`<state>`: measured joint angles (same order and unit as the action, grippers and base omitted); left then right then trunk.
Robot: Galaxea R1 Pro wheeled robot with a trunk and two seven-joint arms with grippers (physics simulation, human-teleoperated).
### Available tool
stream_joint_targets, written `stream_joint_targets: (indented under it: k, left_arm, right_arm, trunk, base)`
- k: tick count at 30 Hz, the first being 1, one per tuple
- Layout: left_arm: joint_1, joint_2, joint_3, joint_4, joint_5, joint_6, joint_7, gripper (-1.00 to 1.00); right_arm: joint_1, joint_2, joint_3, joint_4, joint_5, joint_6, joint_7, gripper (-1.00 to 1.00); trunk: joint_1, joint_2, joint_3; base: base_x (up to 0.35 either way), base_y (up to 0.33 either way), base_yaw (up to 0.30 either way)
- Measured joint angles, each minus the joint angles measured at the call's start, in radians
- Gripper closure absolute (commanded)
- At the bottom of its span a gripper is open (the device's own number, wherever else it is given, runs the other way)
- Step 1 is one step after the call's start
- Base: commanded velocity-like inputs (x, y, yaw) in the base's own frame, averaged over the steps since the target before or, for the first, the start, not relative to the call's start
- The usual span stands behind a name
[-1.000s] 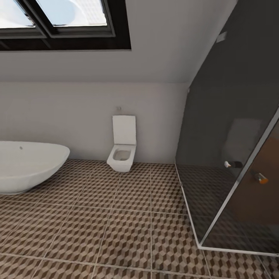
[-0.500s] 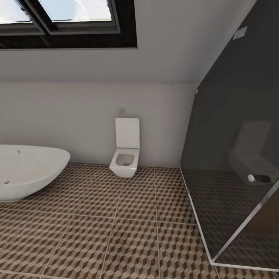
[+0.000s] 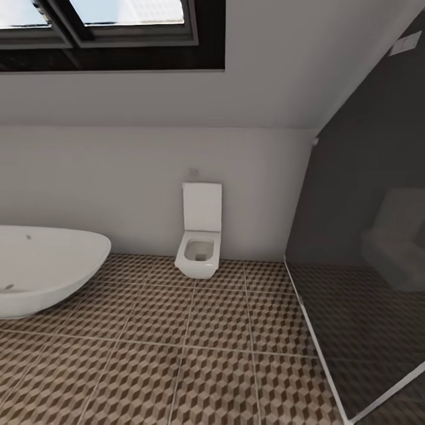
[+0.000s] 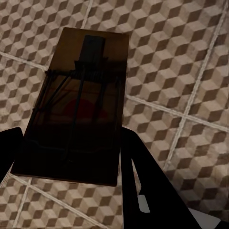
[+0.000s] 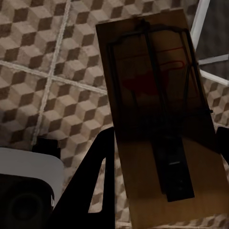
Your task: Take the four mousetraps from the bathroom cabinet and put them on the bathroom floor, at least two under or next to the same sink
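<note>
- While the robot crosses the bathroom floor (image 3: 200, 354), each arm carries one trap: the left gripper (image 4: 67, 157) is clamped on a mousetrap (image 4: 78, 105) at the centre left of the left wrist view, its dark fingers (image 4: 143, 176) pressed to the board's long edges.
- The right gripper (image 5: 164, 171) likewise pinches a second mousetrap (image 5: 157, 114), which runs from the upper centre to the lower right of the right wrist view, above cube-patterned tile and a pale strip, seemingly the shower frame, at the upper right.
- In the head view, a white bathtub (image 3: 41, 268) sits at the middle left, a wall-hung toilet (image 3: 200, 239) at the centre and a dark glass shower screen (image 3: 366, 236) at the right.
- The step looks like carriage toward the sink; done well, both grips hold level and firm until the vanity shows, then each board is lowered flat beside it.
</note>
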<state>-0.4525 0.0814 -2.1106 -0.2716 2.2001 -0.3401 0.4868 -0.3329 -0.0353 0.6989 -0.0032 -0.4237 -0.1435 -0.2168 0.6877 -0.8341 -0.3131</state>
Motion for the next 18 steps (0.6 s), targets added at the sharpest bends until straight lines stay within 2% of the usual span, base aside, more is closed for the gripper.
stream_joint_targets:
  k: [18]
  left_arm:
    - [0.000, 0.000, 0.000, 0.000, 0.000, 0.000, 0.000, 1.00]
  right_arm:
    - [0.000, -0.008, 0.002, 0.005, 0.012, 0.000, 0.001, 1.00]
  trunk:
    - [0.000, 0.000, 0.000]
  base:
    - [0.261, 0.223, 0.000]
